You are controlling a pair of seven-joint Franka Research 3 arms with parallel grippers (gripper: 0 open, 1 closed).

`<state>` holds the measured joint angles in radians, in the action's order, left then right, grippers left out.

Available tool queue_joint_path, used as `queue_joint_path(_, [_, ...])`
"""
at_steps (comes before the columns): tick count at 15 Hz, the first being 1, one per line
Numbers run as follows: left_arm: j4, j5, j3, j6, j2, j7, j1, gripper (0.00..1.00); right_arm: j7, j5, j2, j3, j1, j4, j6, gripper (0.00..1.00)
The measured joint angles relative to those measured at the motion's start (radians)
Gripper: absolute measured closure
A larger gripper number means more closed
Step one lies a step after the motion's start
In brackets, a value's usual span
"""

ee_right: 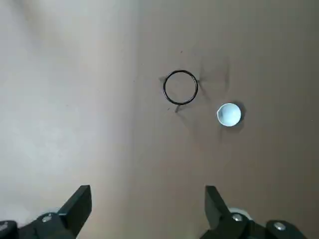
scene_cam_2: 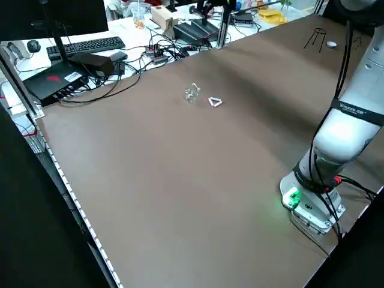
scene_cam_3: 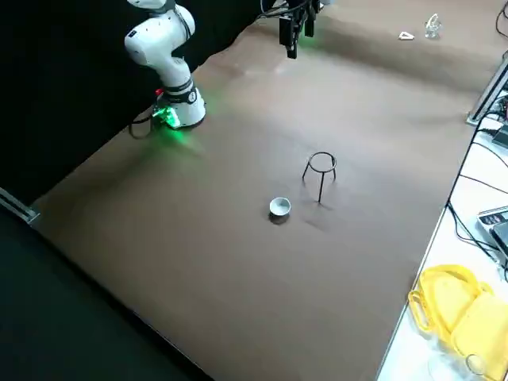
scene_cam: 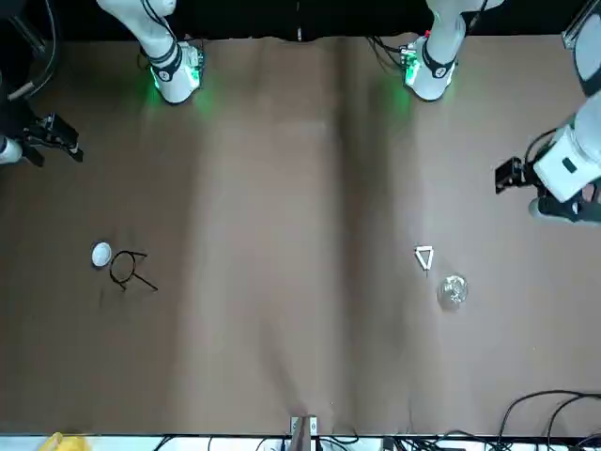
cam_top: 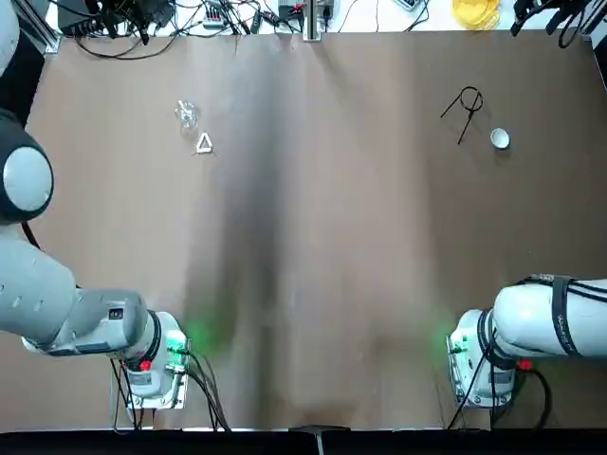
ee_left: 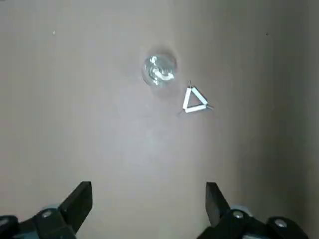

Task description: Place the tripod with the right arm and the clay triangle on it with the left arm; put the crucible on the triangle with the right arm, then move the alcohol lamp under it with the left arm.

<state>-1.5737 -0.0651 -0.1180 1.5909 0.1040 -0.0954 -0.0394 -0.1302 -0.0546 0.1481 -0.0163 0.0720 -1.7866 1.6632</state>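
Nothing is assembled yet. In the top view the tripod stands upright at the upper right of the table, ring uppermost, its legs running down and splaying to the cloth; its long axis is vertical. The crucible sits just beside it, mouth up, not touching. At the upper left lie the clay triangle, flat, and the lamp close by, the two apart.

The right gripper hangs high above the tripod, fingers spread wide, holding nothing. The left gripper hangs likewise over the triangle and lamp, wide open and empty.

The tripod looks light, stiff and thin, so it will likely tip or skid if nudged; a pinch across the ring's wire or high on one leg seems best, keeping it upright. The triangle is flat and thin, hard to get under; gripping across one side edge is likely the way. The crucible and glass lamp look smooth and breakable, so a gentle squeeze across their round bodies is called for.
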Motion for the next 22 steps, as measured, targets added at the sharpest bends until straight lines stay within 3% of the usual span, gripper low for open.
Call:
queue_joint_path(5, [0.001, 0.000, 0.003, 0.086, 0.048, -0.146, -0.034, 0.00, 0.000, 0.000, -0.015, 0.000, 0.000, 0.000, 0.003, 0.00])
queue_joint_path(10, [0.006, 0.000, -0.006, 0.086, 0.041, -0.109, -0.025, 0.00, 0.001, 0.000, -0.056, 0.001, 0.023, -0.001, 0.028, 0.00])
queue_joint_path(14, [0.006, 0.000, -0.013, 0.053, 0.035, -0.034, -0.017, 0.00, -0.001, 0.001, -0.148, -0.001, 0.035, -0.002, 0.070, 0.00])
queue_joint_path(22, [-0.003, 0.003, -0.019, 0.038, 0.071, 0.009, -0.002, 0.00, -0.002, 0.003, -0.320, 0.000, 0.046, -0.001, 0.355, 0.03])
